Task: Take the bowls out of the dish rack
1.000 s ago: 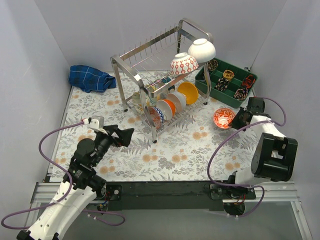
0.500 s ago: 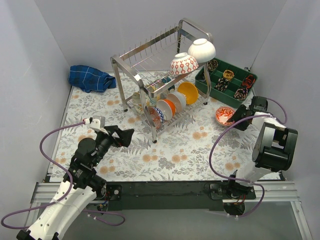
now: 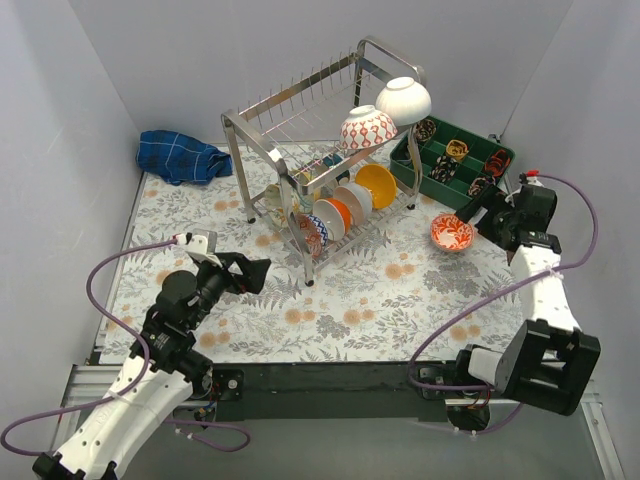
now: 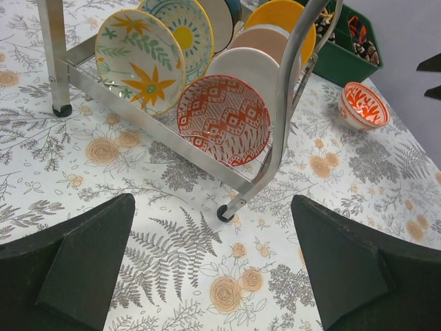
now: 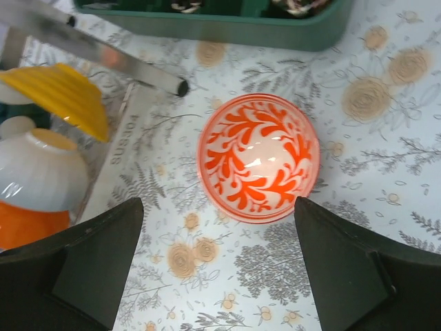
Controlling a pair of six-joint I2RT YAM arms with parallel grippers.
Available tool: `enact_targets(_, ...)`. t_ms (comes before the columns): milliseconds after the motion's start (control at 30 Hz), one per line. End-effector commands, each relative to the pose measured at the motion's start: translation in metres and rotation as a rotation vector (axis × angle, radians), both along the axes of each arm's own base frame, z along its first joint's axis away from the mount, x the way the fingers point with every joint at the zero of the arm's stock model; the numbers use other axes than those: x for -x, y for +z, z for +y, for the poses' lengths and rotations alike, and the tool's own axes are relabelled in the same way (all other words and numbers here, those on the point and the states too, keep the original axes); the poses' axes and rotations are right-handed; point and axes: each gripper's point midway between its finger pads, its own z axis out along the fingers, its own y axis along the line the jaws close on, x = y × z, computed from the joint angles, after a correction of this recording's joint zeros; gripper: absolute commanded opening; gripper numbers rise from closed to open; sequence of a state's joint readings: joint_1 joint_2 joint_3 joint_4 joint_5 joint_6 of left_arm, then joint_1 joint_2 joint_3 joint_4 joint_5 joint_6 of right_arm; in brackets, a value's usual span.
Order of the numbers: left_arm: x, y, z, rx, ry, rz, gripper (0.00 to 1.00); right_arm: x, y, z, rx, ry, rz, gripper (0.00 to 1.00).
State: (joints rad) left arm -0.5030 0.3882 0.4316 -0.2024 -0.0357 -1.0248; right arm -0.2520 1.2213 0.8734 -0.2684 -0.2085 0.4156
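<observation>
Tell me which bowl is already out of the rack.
The orange-and-white leaf-patterned bowl, standing upright on the floral table by the open right pincer. The other bowls all sit in the dish rack.

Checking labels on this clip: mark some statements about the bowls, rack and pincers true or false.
1. The orange-patterned bowl sits upright on the table, outside the dish rack. True.
2. The right pincer is shut on that bowl. False: it is open over it, holding nothing.
3. A white bowl and a red-and-white bowl sit on the rack's upper tier. True.
4. The left pincer holds a bowl. False: it is open and empty.
</observation>
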Motion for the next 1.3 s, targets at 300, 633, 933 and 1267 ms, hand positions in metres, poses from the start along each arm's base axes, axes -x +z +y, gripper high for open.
enact_targets(300, 0.008, 0.036, -0.014, -0.214, -0.182, -0.109, 0.98, 0.043, 0.038, 0.074, 0.13, 0.255, -0.172, 0.99)
enact_targets(633, 0.0, 0.132, -0.024, -0.388, -0.29, -0.151, 0.98, 0.064, 0.051, 0.095, 0.071, 0.348, -0.273, 0.98)
enact_targets(933, -0.029, 0.236, -0.047, -0.423, -0.338, -0.33, 0.98, 0.076, 0.061, 0.111, 0.111, 0.411, -0.339, 0.99)
enact_targets(1267, -0.07, 0.301, -0.11, -0.444, -0.486, -0.636, 0.98, 0.087, 0.057, 0.129, 0.138, 0.488, -0.368, 0.99)
